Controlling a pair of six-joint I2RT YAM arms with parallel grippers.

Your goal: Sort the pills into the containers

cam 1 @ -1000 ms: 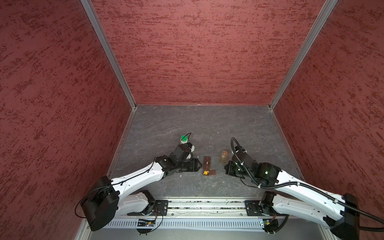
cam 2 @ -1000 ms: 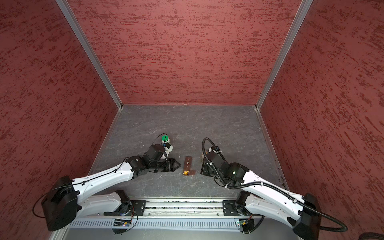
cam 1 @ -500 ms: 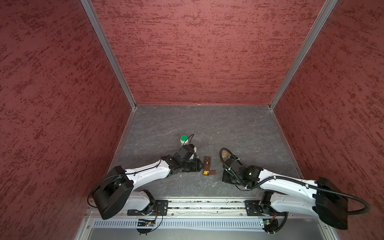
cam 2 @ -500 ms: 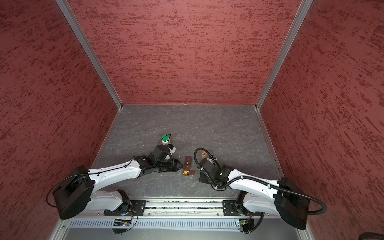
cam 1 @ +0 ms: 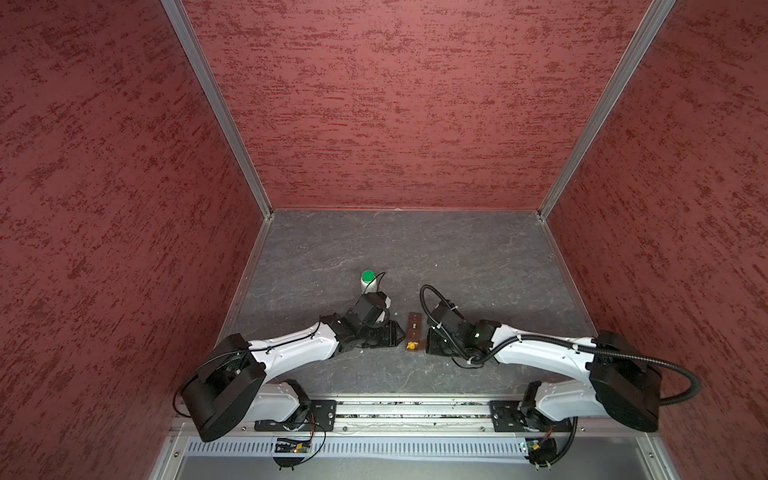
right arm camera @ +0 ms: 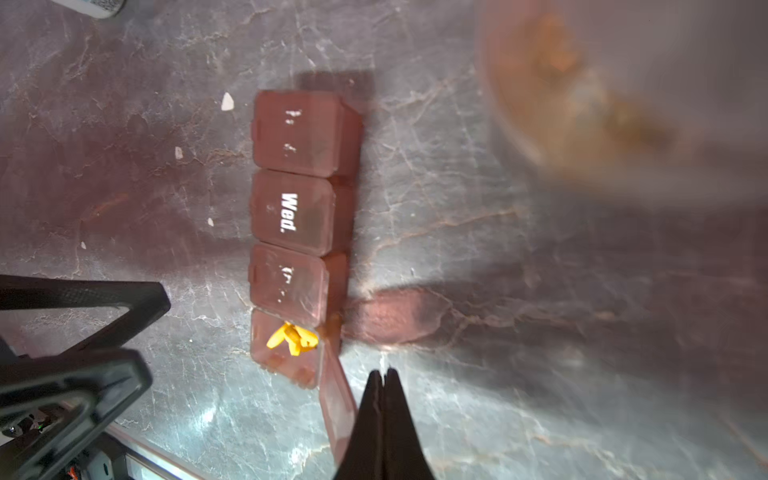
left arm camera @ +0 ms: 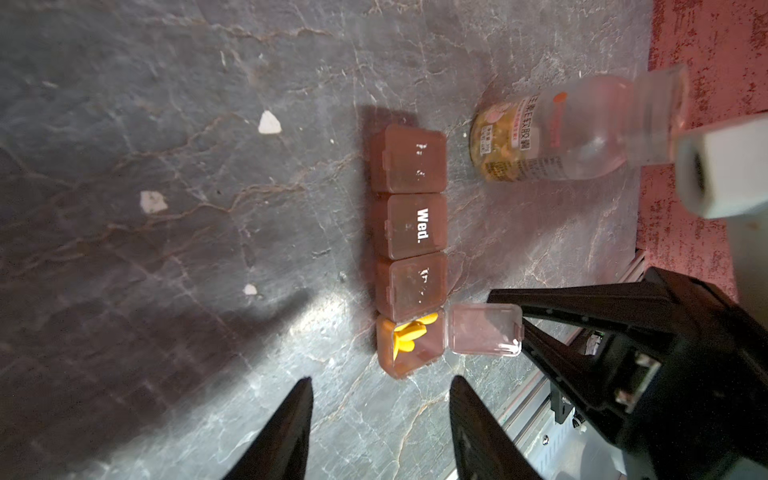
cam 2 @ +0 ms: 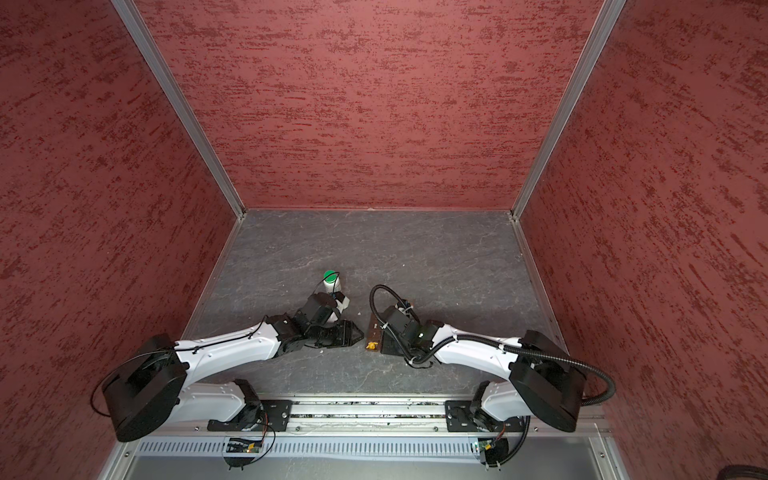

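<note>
A narrow, see-through brown plastic strip of four little square boxes with lids (left arm camera: pixel 409 245) lies flat on the grey stone-look bench (left arm camera: pixel 166 124). Three boxes are shut. The end box nearest the robot has its lid (left arm camera: pixel 484 328) flipped open, and small yellow-orange pills (left arm camera: pixel 409 336) sit inside it. The left pincer (left arm camera: pixel 380 380) is apart and holds nothing, just beside that open box. The right pincer (right arm camera: pixel 383 372) is pressed together and empty, right by the open lid. A clear plastic bottle (left arm camera: pixel 573 129) is near the strip's far end.

Dim, hard shadows, glare, blurred wrist-view edges
</note>
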